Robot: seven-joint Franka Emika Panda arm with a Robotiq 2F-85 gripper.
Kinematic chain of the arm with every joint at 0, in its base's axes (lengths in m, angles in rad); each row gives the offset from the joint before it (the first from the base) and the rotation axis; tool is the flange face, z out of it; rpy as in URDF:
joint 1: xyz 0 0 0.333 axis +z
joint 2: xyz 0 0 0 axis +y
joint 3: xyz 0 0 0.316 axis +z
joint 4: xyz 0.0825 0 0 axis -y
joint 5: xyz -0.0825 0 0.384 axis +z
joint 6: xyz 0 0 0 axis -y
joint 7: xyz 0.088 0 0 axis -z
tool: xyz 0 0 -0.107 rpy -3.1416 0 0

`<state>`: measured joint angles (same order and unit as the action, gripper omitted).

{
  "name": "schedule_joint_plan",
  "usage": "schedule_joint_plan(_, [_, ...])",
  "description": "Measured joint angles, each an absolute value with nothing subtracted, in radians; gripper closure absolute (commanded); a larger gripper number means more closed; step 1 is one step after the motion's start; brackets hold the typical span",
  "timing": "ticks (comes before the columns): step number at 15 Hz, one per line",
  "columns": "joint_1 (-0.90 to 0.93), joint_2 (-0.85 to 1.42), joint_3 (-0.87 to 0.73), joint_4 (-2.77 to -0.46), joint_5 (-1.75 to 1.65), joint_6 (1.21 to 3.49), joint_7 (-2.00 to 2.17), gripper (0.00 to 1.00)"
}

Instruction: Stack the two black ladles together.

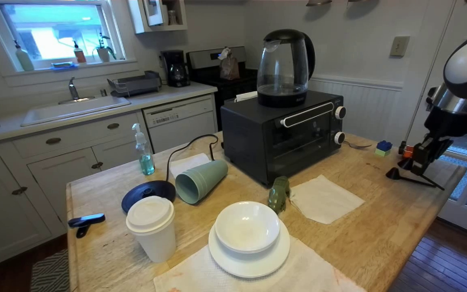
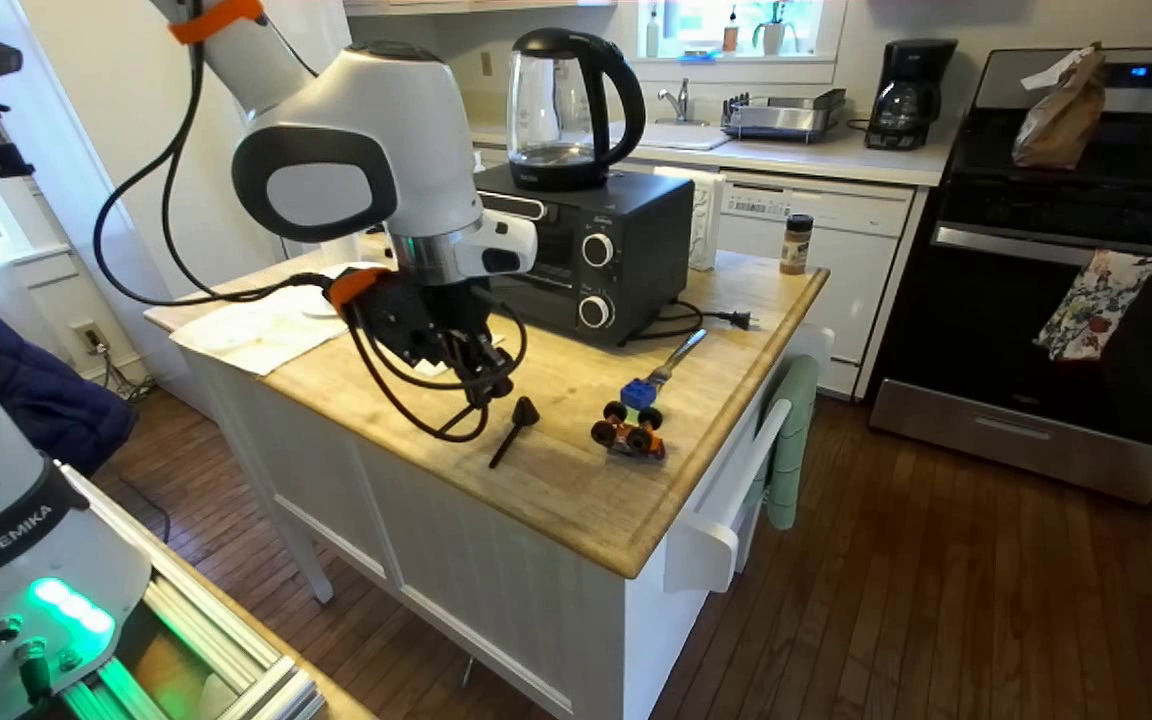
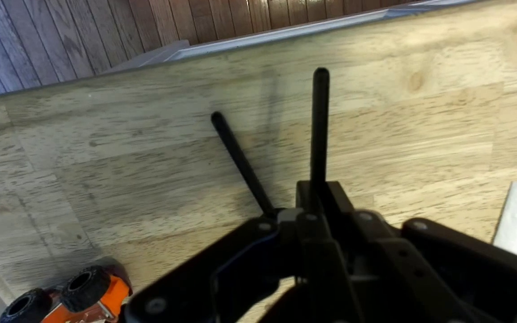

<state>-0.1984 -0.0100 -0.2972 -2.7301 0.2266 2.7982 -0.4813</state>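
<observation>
One black ladle [image 3: 320, 121] was in the gripper [image 3: 319, 193], its handle pinched between two fingers [image 3: 339, 197] and its end raised above the table [image 2: 576, 500]. A second black ladle [image 3: 243, 163] lay on the table, making two in all; their handle ends stood apart.

Near them were one toy truck [image 2: 626, 434] with four wheels [image 2: 639, 440] showing, two toy bricks [image 1: 383, 147], blue over green, and one fork [image 2: 678, 358]. Past these stood one toaster oven [image 1: 245, 142] with two knobs [image 1: 339, 138] and one kettle [image 1: 284, 67] on top. Farther along came one green toy animal [image 1: 278, 195], one bowl [image 1: 247, 223] on one plate [image 1: 253, 267], one lidded white cup [image 1: 154, 241], one green cup [image 1: 207, 180] on its side, one pump bottle [image 1: 146, 162], one blue-and-black clip [image 1: 86, 220] and three white sheets [image 1: 326, 198].

In an exterior view both scoops [image 1: 393, 174] showed, but the held one blended with the black gripper and was hard to make out; whether the ladles touched could not be told. In the wrist view the gripper hid both scoops, and the bottom edge cut off the truck. In an exterior view the arm [image 2: 426, 130] covered part of the oven's front. The white cup hid part of a dark round disc [image 1: 148, 190], and the front sheet ran out of view.
</observation>
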Motion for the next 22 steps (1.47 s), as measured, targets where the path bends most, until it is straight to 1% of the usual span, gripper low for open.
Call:
schedule_joint_plan(11, [-0.201,0.125,-0.303,-2.606,0.257,2.781,-0.663,0.98])
schedule_joint_plan(20, [-0.201,0.158,-0.300,-2.580,0.261,2.716,-0.733,0.98])
schedule_joint_plan(22, [-0.226,0.162,-0.274,-2.579,0.258,2.704,-0.738,0.98])
